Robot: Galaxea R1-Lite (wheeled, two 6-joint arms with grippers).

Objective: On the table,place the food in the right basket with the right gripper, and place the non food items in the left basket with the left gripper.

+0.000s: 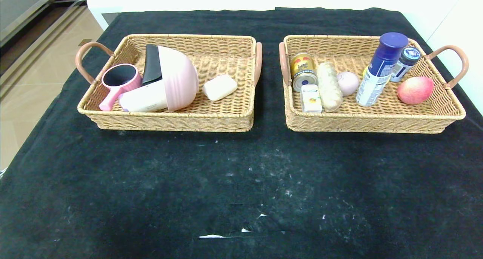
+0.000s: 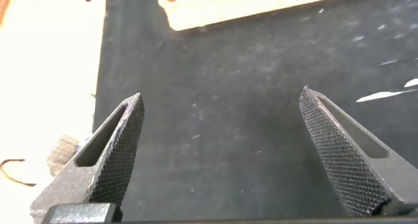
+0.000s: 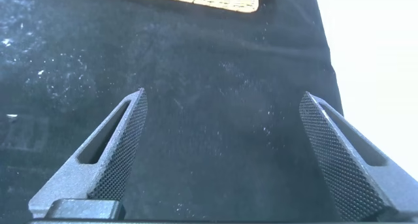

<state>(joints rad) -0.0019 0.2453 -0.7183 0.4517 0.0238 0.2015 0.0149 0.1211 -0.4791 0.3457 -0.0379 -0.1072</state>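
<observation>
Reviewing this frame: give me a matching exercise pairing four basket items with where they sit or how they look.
Items:
1. pink bowl
2. soap bar
3. apple
4. blue-capped spray can

Descriptions:
A. near the right end of the right basket
B. tipped on its side in the left basket
C. leaning among the right basket's items
D. lying alone in the right half of the left basket

Pairs: 1-B, 2-D, 3-A, 4-C
</observation>
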